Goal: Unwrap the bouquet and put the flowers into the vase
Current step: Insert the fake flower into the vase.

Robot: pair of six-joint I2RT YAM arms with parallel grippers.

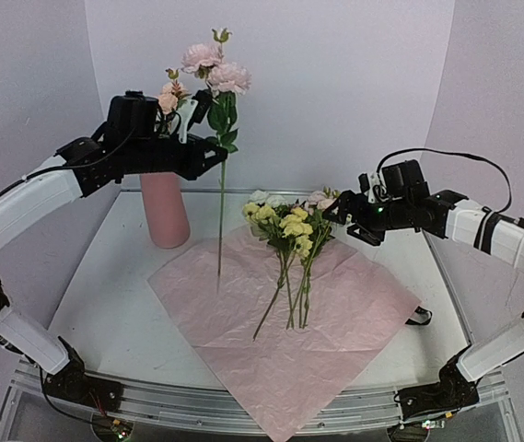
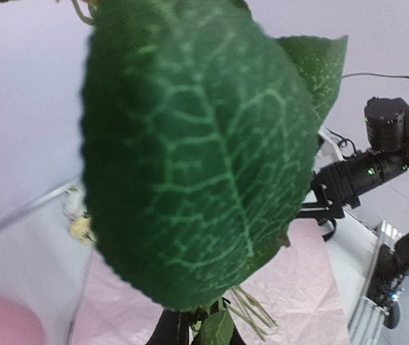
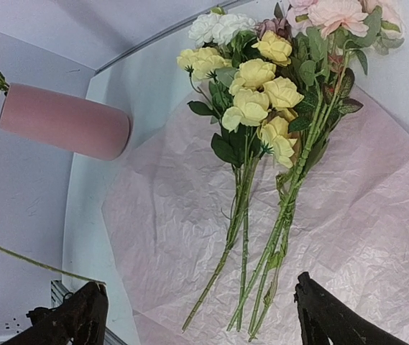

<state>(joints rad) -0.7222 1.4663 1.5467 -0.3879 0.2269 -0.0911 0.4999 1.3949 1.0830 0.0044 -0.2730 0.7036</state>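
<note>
L pincer (image 1: 210,153) clamped on one pink-bloom stem (image 1: 221,212), held upright in air just right of vase (image 1: 165,210); stem's end hangs over pink paper (image 1: 335,304). Big leaf (image 2: 197,158) blocks most of L wrist view. Other flowers (image 1: 289,241) lie on paper, right of vase. R pincer (image 1: 337,215), jaws wide apart, empty, hovers by their heads. Vase stands on counter (image 1: 114,304).

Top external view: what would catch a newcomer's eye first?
The left gripper holds a tall pink-flowered stem in the air, beside the pink vase. On the unfolded pink paper lie the yellow flowers, with the open right gripper beside their heads.
</note>
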